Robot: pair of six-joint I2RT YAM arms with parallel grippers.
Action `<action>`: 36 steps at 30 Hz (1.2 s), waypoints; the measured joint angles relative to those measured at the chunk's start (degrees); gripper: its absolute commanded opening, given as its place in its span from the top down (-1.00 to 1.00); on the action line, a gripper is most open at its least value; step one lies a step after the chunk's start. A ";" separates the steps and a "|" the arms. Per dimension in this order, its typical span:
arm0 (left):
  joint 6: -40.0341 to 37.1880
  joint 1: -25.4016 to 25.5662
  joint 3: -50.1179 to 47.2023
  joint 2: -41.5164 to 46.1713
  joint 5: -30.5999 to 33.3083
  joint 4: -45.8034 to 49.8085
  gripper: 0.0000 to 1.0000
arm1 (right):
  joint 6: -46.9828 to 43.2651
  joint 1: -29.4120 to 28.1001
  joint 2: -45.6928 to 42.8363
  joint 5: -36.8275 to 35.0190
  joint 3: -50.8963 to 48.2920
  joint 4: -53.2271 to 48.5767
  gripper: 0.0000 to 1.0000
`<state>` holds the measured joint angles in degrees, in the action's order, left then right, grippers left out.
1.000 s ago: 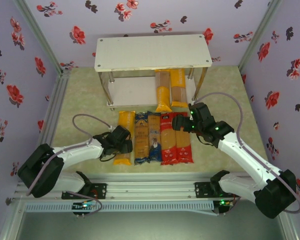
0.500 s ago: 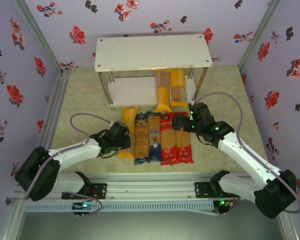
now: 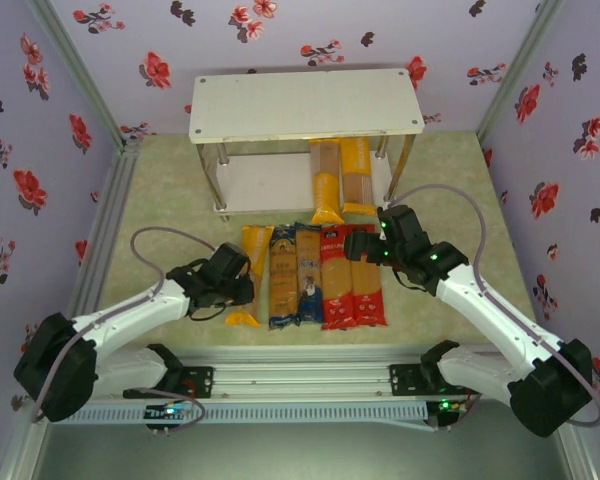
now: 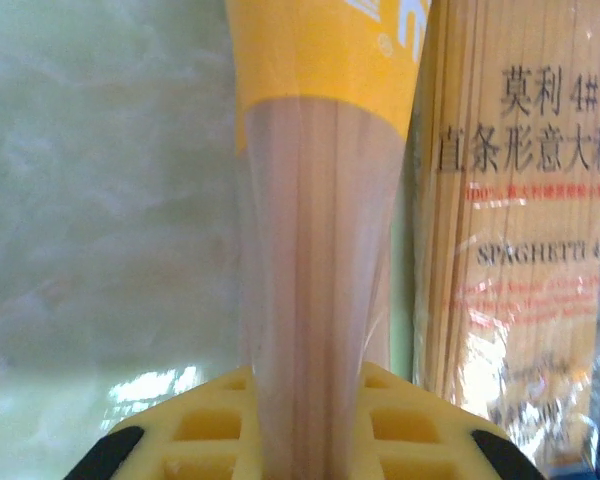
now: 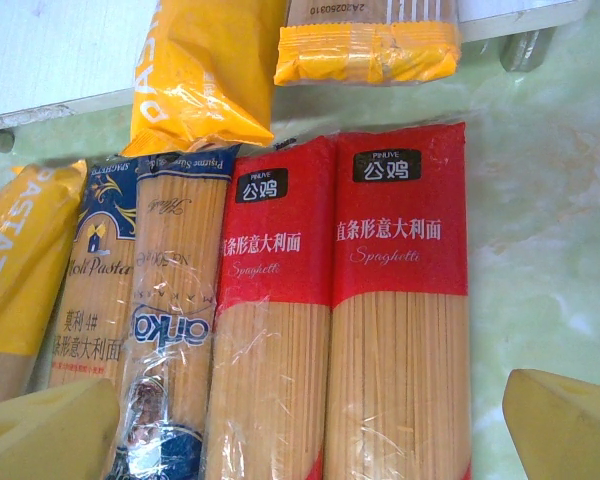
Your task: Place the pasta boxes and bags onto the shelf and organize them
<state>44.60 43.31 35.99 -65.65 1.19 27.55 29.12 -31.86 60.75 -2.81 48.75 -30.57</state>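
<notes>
Five spaghetti packs lie side by side on the table in front of the shelf (image 3: 305,103). My left gripper (image 3: 242,290) (image 4: 315,440) is shut on the leftmost one, a yellow-orange pack (image 3: 250,262) (image 4: 320,250); its tan centre is pinched between the yellow fingers (image 4: 195,430). Beside it are two tan-and-blue packs (image 3: 283,275) (image 3: 308,272) and two red packs (image 3: 336,278) (image 3: 368,278). My right gripper (image 3: 358,247) (image 5: 310,430) hovers open over the far ends of the red packs (image 5: 275,320) (image 5: 400,300). Two more yellow-orange packs (image 3: 326,185) (image 3: 357,175) rest on the lower board (image 5: 60,50).
The shelf's metal legs (image 3: 222,180) (image 3: 400,170) stand just beyond the row of packs. The lower board's left half (image 3: 260,180) is bare. Floral walls close in left, right and behind, and an aluminium rail (image 3: 300,375) runs along the near edge.
The left arm has stretched out to the left with its gripper on the yellow-orange pack, which has shifted and now looks narrower and slightly tilted. The right arm has not moved.
</notes>
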 measured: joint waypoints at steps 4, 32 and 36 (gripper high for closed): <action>-0.90 0.00 2.97 3.43 -1.70 5.60 1.00 | 0.00 0.00 0.00 -0.15 0.33 0.37 -0.99; -11.80 -8.20 31.61 -23.08 -3.82 -5.31 1.00 | -0.20 0.00 4.96 -0.02 5.46 1.16 -0.99; -12.04 -9.01 37.53 -30.32 -3.78 -7.21 1.00 | -0.44 0.00 5.64 0.04 6.05 1.16 -0.99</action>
<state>32.56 34.30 73.52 -95.96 -2.59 20.34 28.69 -31.86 66.39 -2.76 54.81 -29.41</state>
